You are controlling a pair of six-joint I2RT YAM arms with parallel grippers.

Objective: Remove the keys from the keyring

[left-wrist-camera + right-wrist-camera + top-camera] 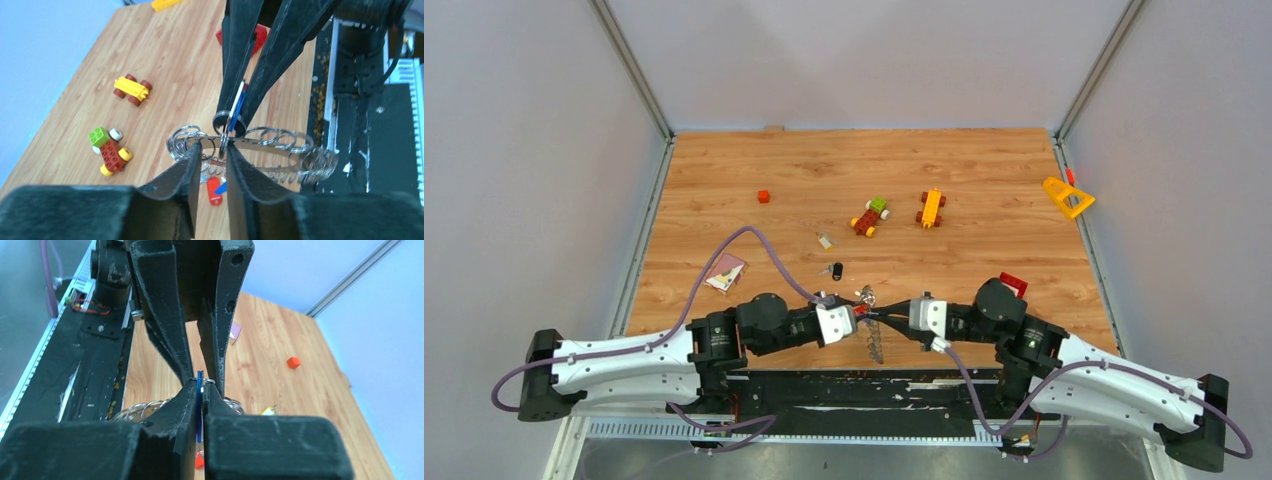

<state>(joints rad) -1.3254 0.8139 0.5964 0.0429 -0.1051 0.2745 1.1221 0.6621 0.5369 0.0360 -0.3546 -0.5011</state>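
The keyring [278, 139], a bunch of silver wire loops, hangs in the air between the two arms, just above the near edge of the bench [984, 260]. A blue key [237, 106] stands edge-on at its middle, threaded on one small loop. A red key [214, 190] dangles below the loops, and something blue shows beside it.

The right pincer [200, 389] is clenched on the blue key, whose flat head is squeezed between the two pads. The left pincer [214, 147] faces it tip to tip. Its fingers stand parted, with the ring wire running through the gap, so it brackets the wire rather than pinching it. Whether either pad touches the wire cannot be told.

A black-headed key [836, 270] lies alone on the bench just beyond the arms. This suggests that at least one key is already off, while the blue and red ones remain on the ring.

The step in hand appears to be working the blue key off its loop. The next move calls for the left pincer to take a firm hold on the wire close to the key. The right pincer can then slide the key round the coil to its open end, without the loose loops swinging or twisting away.

Two toy cars [132, 90] sit near each other, farther out on the bench.
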